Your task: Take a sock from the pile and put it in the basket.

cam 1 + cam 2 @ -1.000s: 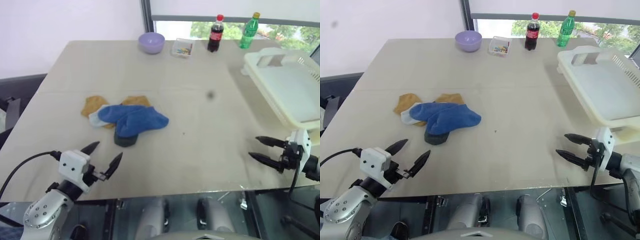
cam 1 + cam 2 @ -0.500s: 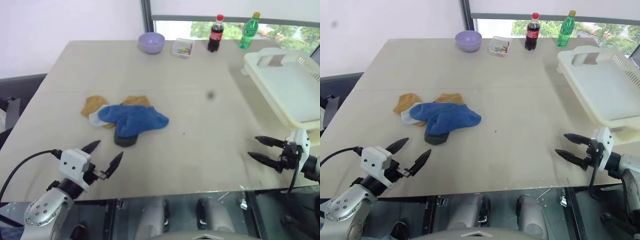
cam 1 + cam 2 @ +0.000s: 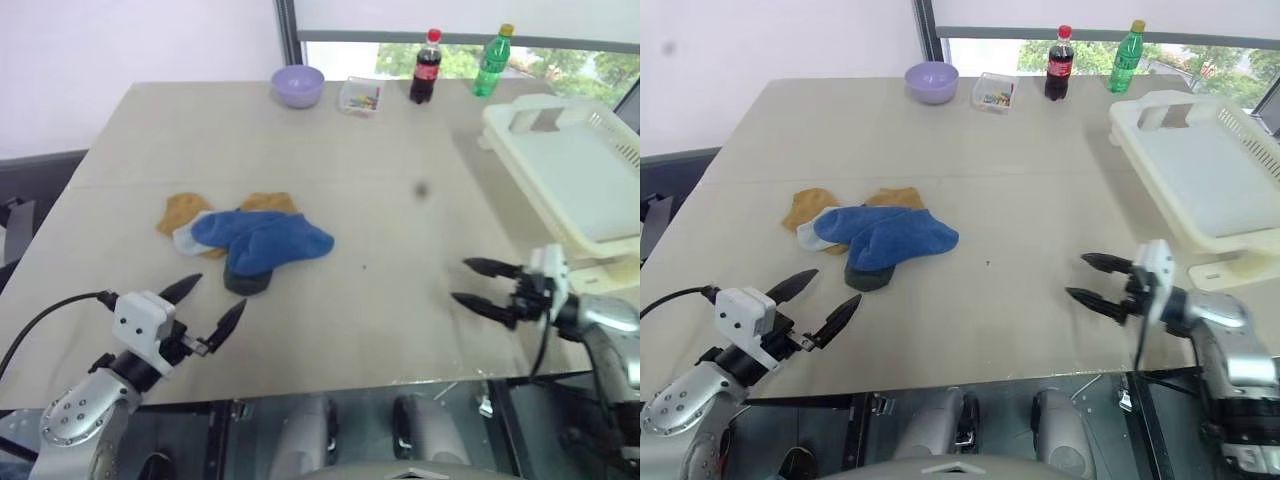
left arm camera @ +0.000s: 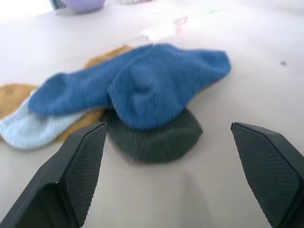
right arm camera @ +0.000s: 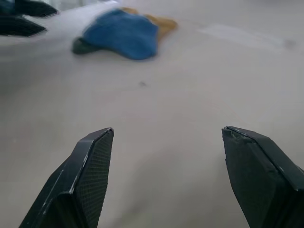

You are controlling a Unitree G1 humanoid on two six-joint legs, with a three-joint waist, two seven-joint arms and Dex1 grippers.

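Note:
The pile of socks [image 3: 245,240] lies left of the table's middle: blue socks [image 4: 142,80] on top, a dark grey one [image 4: 156,140] under them, mustard and pale ones [image 3: 185,215] behind. The white slotted basket [image 3: 570,170] stands at the table's right edge. Near the front left edge my left gripper [image 3: 210,305] is open and empty, pointing at the pile just short of it. My right gripper [image 3: 478,284] is open and empty over the front right of the table, pointing left toward the pile, well away from it.
At the table's far edge stand a lilac bowl [image 3: 298,85], a small clear box of coloured bits [image 3: 361,96], a cola bottle [image 3: 425,66] and a green bottle [image 3: 488,62]. Bare tabletop [image 3: 400,260] lies between the pile and the basket.
My right gripper has swung left and a little forward over the table, away from the basket's near corner. The left gripper has stayed where it was. The view shifted slightly.

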